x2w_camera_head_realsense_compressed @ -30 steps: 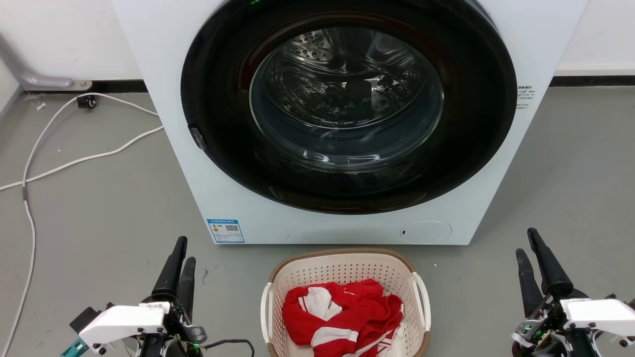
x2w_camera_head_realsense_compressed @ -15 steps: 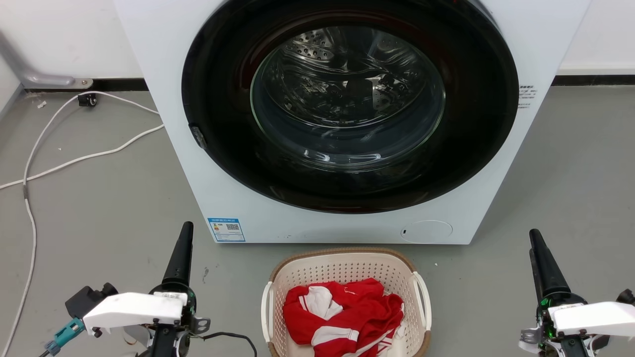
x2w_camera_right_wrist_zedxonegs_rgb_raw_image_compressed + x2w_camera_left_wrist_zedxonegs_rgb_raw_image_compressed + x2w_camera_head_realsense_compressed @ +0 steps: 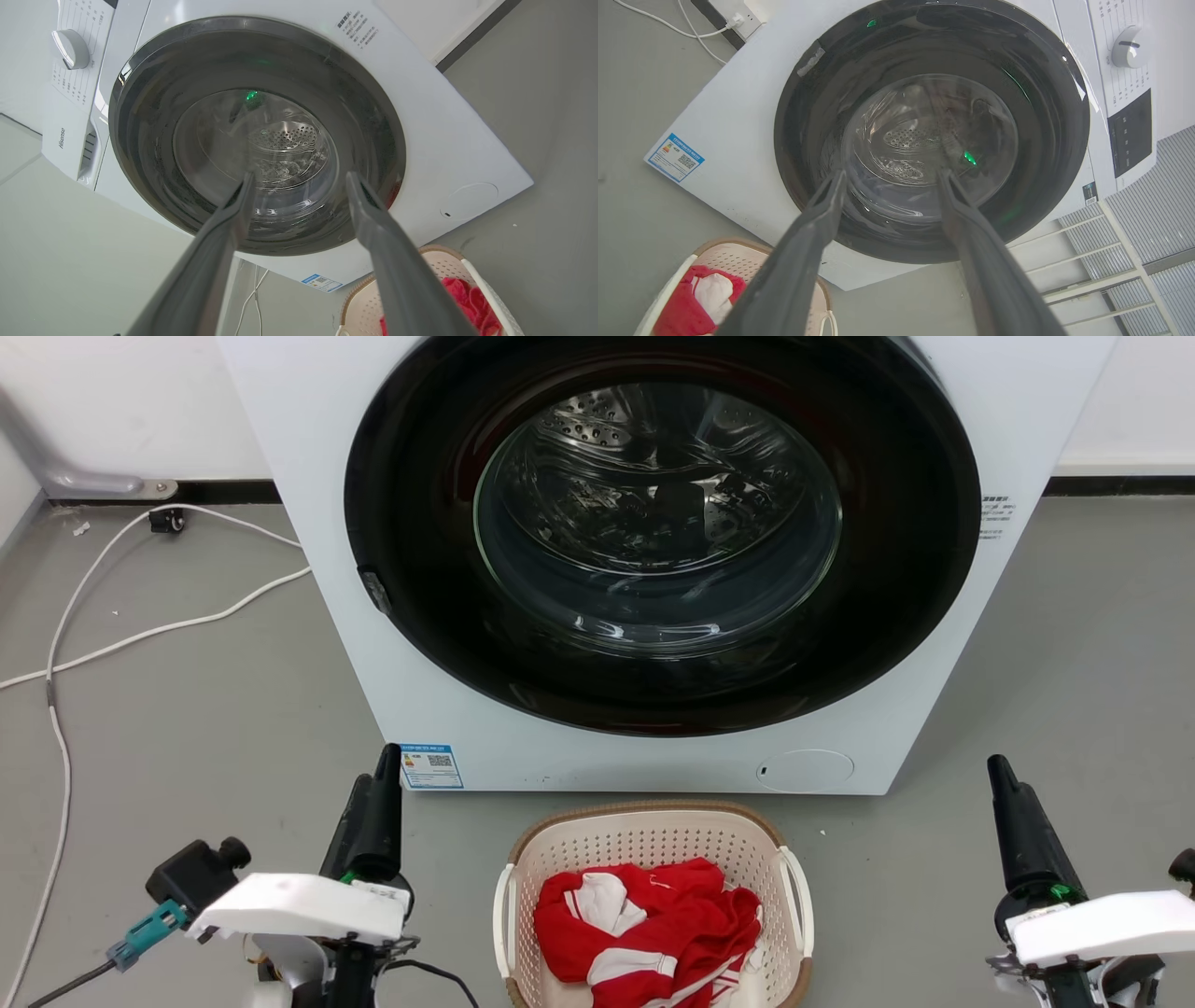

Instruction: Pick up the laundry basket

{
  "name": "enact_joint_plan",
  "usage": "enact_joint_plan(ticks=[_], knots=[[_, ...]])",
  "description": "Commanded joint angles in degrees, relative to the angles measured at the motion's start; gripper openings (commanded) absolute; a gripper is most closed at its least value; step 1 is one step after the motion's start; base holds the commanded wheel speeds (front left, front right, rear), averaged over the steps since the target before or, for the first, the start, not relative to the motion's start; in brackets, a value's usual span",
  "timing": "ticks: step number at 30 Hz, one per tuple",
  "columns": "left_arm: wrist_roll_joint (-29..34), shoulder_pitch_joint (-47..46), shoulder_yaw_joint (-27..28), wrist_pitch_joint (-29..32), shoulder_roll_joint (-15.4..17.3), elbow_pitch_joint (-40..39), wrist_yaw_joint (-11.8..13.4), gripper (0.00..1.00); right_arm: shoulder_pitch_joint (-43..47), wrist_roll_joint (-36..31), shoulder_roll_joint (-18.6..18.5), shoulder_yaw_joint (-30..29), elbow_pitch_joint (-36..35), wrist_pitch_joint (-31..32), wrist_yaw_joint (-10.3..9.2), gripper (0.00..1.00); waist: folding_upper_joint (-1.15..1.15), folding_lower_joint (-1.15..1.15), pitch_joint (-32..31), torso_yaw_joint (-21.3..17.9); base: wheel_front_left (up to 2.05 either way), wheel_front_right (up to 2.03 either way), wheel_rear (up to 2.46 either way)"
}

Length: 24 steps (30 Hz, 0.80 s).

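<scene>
The laundry basket [image 3: 644, 845] is cream-white and perforated, with a brown rim and white side handles. It stands on the grey floor just in front of the washing machine and holds red and white clothes [image 3: 653, 924]. My left gripper [image 3: 375, 775] hovers to its left and my right gripper [image 3: 1001, 775] farther off to its right, both apart from it. In the left wrist view the left gripper [image 3: 893, 173] is open and empty, with the basket [image 3: 724, 254] at lower left. The right gripper [image 3: 300, 176] is likewise open, with the basket [image 3: 444, 266] at lower right.
The white washing machine [image 3: 308, 523] with its round dark glass door [image 3: 653, 541] shut rises right behind the basket. White cables [image 3: 140, 639] trail across the floor at the left. Bare grey floor lies on both sides of the basket.
Both grippers have rolled so their fingers now line up edge-on in the head view. The left gripper has moved right, closer to the basket. The basket has not moved.
</scene>
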Motion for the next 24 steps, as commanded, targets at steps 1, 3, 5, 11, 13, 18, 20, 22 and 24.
enact_joint_plan(ticks=[1, 3, 5, 11, 13, 18, 20, 22, 24], knots=[[3.41, -1.99, -0.56, -0.64, 0.14, -1.1, 0.07, 1.0, -0.58, -3.12, -0.06, -0.06, -1.56, -0.03, 0.0, 1.0, 0.0, 0.0, 0.06, 0.03, 0.0, 0.0, 0.0], [5.87, -1.98, -1.01, -1.02, 0.14, -1.23, 0.34, 1.0, -0.57, -5.37, -0.06, -0.07, -1.97, 0.02, 0.0, 1.0, 0.0, 0.0, 0.09, 0.06, 0.0, 0.0, 0.0], [8.36, -1.97, -1.38, -1.39, 0.13, -1.36, 0.57, 1.0, -0.57, -7.69, -0.05, -0.07, -2.3, -0.01, 0.0, 1.0, 0.0, 0.0, 0.14, 0.1, 0.0, 0.0, 0.0], [14.79, -1.95, -2.51, -2.53, 0.13, -1.43, 1.32, 1.0, -0.43, -14.05, -0.03, -0.03, -2.87, -0.46, 0.0, 1.0, 0.0, 0.0, 0.29, 0.23, 0.0, 0.0, 0.0], [16.54, -1.99, -2.83, -2.86, 0.12, -1.42, 1.53, 1.0, -0.34, -15.96, -0.02, -0.03, -3.05, -0.63, 0.0, 1.0, 0.0, 0.0, 0.33, 0.28, 0.0, 0.0, 0.0], [21.1, -2.2, -3.37, -3.76, 0.12, -1.15, 1.92, 1.0, 0.02, -20.78, 0.0, 0.07, -3.51, -0.85, 0.0, 1.0, 0.0, 0.0, 0.45, 0.4, 0.0, 0.0, 0.0], [22.81, -2.27, -3.54, -4.1, 0.12, -1.09, 2.14, 1.0, 0.15, -22.66, 0.01, 0.14, -3.69, -1.02, 0.0, 1.0, 0.0, 0.0, 0.48, 0.42, 0.0, 0.0, 0.0], [24.38, -2.29, -3.73, -4.4, 0.11, -1.06, 2.19, 1.0, 0.3, -24.32, 0.01, 0.19, -3.86, -1.16, 0.0, 1.0, 0.0, 0.0, 0.49, 0.45, 0.0, 0.0, 0.0], [25.97, -2.26, -3.89, -4.72, 0.14, -0.98, 2.36, 1.0, 0.49, -26.15, 0.02, 0.26, -3.94, -1.29, 0.0, 1.0, 0.0, 0.0, 0.45, 0.46, 0.0, 0.0, 0.0]])
